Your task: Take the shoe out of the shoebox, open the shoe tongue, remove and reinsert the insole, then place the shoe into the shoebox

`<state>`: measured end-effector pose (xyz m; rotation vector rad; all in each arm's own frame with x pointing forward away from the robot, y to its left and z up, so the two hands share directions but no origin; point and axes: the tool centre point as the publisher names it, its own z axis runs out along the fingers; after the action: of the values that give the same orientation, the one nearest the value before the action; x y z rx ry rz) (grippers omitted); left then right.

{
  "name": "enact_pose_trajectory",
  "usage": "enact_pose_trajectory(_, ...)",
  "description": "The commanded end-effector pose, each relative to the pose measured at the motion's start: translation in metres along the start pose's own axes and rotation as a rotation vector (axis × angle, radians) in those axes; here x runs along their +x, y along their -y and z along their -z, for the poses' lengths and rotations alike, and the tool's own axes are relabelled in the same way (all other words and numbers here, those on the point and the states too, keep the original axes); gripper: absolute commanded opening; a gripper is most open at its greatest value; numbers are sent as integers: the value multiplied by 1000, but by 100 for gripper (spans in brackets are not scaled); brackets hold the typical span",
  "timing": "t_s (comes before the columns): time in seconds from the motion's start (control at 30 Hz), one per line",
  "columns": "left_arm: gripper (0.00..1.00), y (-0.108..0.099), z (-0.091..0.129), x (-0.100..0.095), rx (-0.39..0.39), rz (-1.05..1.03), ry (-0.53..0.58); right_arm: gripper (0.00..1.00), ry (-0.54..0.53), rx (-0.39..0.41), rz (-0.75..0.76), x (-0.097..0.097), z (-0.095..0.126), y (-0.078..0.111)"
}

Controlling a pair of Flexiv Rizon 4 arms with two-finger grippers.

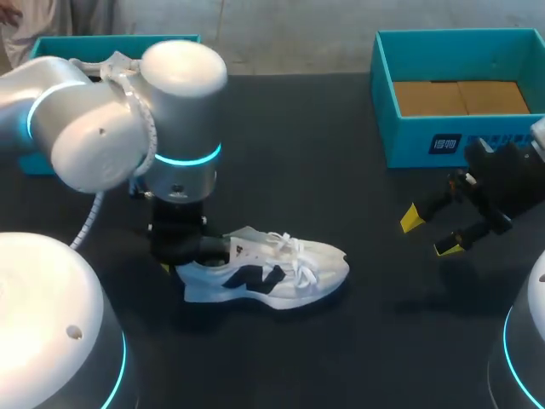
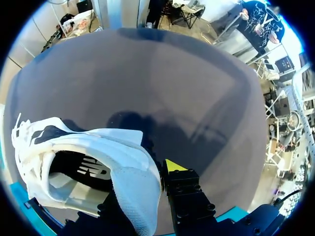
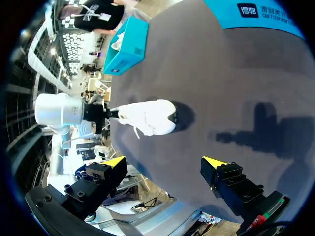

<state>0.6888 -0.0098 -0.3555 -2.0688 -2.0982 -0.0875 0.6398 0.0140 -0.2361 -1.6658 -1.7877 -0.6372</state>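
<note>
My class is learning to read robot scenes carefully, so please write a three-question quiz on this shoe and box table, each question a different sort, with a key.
1. True or false: the shoe lies inside the open box on the right.
2. Which gripper is clamped on the shoe's heel? A left; B right; C neither.
3. Fill in: the right gripper, hanging near the box, is ____.
Key: 1 false, it is held above the table; 2 A, the left gripper; 3 open.
</note>
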Motion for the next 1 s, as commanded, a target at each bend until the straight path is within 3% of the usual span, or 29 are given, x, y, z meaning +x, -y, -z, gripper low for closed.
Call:
enact_pose_trajectory(0.03,0,3,-7,-11,-26,-1,-13,100,3,-3,-1,0,-1,1)
enact_pose_trajectory(1.0,0,-20,-23,-24,-41,4,-26,100,3,-3,-1,0,-1,1)
